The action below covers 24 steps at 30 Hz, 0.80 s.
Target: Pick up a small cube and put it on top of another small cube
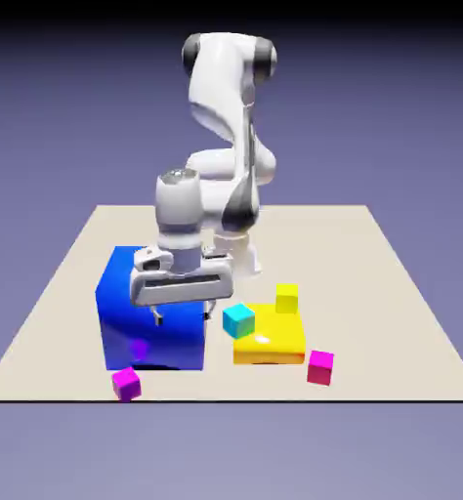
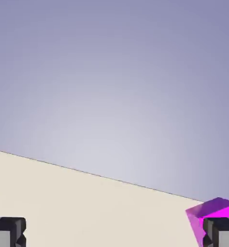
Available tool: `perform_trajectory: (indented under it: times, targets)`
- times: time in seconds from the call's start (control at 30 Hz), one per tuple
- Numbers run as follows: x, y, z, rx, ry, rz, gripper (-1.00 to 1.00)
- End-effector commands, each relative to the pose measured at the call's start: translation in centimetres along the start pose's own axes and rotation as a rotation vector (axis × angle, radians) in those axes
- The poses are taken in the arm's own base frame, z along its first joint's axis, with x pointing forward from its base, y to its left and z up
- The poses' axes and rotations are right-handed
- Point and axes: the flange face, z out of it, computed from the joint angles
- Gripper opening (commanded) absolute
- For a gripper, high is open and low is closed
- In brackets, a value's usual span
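The small purplish cube (image 1: 127, 383) lies on the table near its front edge, at the exterior view's left, just in front of a big blue cube (image 1: 149, 322). My gripper (image 1: 183, 315) hangs open in front of the blue cube's upper face, above the purplish cube and a little to its right, holding nothing. In the hand view the purplish cube (image 2: 212, 211) peeks out at the lower right, partly behind the right fingertip (image 2: 221, 232), outside the gap of the gripper (image 2: 114, 234). A pinker small cube (image 1: 320, 366) sits at the front right.
A flat yellow block (image 1: 272, 340) lies right of the blue cube, with a small cyan cube (image 1: 238, 319) at its left corner and a small yellow cube (image 1: 287, 298) at its back. The table's front edge (image 2: 102, 177) crosses the hand view.
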Motion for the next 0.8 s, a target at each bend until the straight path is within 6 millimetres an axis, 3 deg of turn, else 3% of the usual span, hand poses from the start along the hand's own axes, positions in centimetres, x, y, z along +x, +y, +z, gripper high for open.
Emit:
perform_trajectory:
  times: [0.0,0.33,0.6,0.7,0.73,0.77]
  targets:
    - [0.5,0.3,0.9,-0.021,-0.023,-0.014,0.0]
    - [5.1,3.5,8.0,-0.24,-0.228,-0.177,0.0]
    - [7.5,4.4,10.8,-0.388,-0.346,-0.306,0.0]
    - [6.0,6.5,17.2,-0.388,-0.346,-0.306,0.0]
    - [6.0,6.5,17.2,-0.388,-0.346,-0.306,-1.0]
    - [6.0,6.5,17.2,-0.388,-0.346,-0.306,-1.0]
